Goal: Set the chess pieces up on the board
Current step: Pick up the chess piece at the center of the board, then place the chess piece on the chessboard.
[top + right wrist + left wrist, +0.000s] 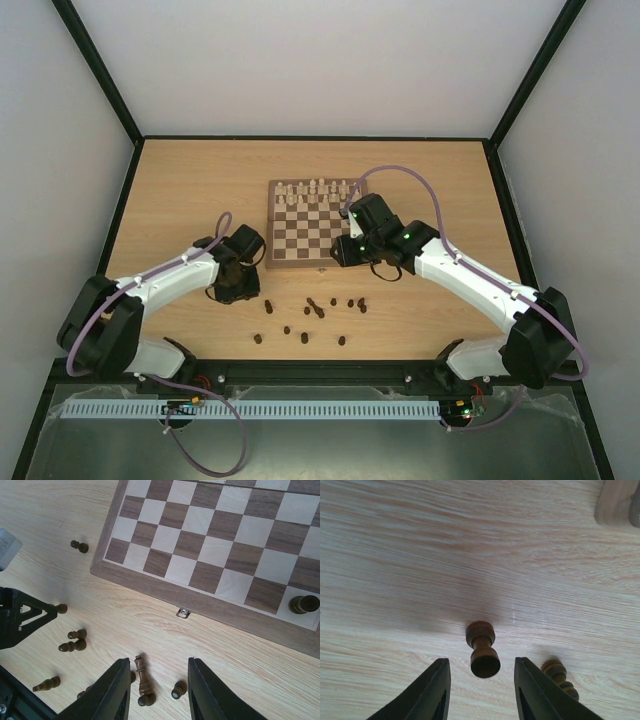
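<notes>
Left arm base [100, 335] at near left edge, arm reaching out so left gripper [481, 661] hangs low over the table [180, 190], just left of the board's near left corner; jaws partly open, nothing gripped, a gap showing on each side of a small dark piece [482, 650] lying on the wood between the fingertips; a second dark piece [560, 676] lies just right of the right finger [535, 690], partly hidden by it. Rest of the dark chess pieces [318, 308] are scattered on the table near of the board, between the two arms, several tipped over; right wrist view shows a tall one [142, 680] lying flat, a little pawn [178, 689] just right of it, more off to the left. Board [300, 268] sits mid table, clasp [184, 612] on its near edge; cream-white pieces [315, 190] stand along its far rows, one dark piece [304, 604] upright on the near right corner square. Right gripper [157, 662] hovers above the table just near of the board's near edge, jaws partly open and empty, the tall lying piece below in line with the gap, not touched. Right arm base [535, 345] at near right edge
</notes>
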You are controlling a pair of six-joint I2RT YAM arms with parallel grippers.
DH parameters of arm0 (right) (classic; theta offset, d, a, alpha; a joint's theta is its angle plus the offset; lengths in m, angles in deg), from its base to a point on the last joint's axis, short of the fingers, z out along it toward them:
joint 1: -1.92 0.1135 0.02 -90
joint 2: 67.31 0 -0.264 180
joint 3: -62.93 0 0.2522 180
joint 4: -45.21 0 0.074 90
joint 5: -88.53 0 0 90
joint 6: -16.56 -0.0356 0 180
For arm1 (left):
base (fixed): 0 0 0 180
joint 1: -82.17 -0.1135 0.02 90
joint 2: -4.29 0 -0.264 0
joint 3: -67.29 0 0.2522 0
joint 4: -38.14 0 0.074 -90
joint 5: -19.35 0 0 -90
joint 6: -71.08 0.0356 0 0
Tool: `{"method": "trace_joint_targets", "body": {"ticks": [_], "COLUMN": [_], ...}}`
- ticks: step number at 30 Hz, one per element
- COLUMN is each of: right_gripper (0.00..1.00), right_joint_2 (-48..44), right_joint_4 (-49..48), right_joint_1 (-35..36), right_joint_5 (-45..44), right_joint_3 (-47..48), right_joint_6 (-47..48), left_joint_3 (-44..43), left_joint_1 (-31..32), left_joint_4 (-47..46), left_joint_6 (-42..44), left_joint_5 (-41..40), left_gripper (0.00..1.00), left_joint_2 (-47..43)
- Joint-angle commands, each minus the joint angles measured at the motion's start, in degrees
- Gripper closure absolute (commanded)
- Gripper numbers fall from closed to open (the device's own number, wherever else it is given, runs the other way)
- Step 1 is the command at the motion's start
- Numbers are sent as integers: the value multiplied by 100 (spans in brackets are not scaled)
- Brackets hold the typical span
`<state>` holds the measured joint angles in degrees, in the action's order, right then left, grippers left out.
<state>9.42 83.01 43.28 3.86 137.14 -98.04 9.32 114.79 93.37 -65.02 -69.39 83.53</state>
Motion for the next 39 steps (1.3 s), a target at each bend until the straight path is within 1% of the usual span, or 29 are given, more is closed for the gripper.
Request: {"method": "trace_joint_targets", "body": {"ticks": [1,4,7,10,12,13,14,17,20,22,27,32,39], "right_gripper": [68,69,69,69,69,69,69,70,70,70,70,70,70], "right_joint_2": [-89,-87,-82,-73,-57,-54,-58,-51,-53,-29,-12,-33,1], "right_joint_4": [17,16,5,-3,7,0,-6,8,4,0,93,179,192], "right_joint_1": [45,46,41,46,43,40,40,44,44,47,39,41,39], "right_joint_5": [118,109,124,152,145,159,157,151,117,91,-73,-223,-295], "right_joint_3": [-77,-90,-86,-100,-95,-101,-97,-102,-111,-105,-54,-15,6], "right_joint_6": [67,69,69,69,69,74,70,75,69,69,77,78,88], "left_joint_3": [-51,-19,-22,-57,-75,-83,-124,-371,-1076,-1662,-2700,-3129,-3425], "left_joint_1": [41,60,61,65,69,67,62,84,282,327,435,447,464], "left_joint_4": [-44,-156,-204,-240,-258,-263,-225,32,520,857,977,877,720], "left_joint_6": [47,56,99,144,188,212,240,381,606,787,1231,1485,1620], "left_joint_5": [-151,-178,-260,-311,-365,-390,-416,-525,-951,-1051,-991,-941,-934], "left_gripper": [63,65,74,80,86,93,97,98,98,98,97,98,97], "left_joint_2": [175,283,342,420,462,497,527,546,517,812,1527,2111,2537]}}
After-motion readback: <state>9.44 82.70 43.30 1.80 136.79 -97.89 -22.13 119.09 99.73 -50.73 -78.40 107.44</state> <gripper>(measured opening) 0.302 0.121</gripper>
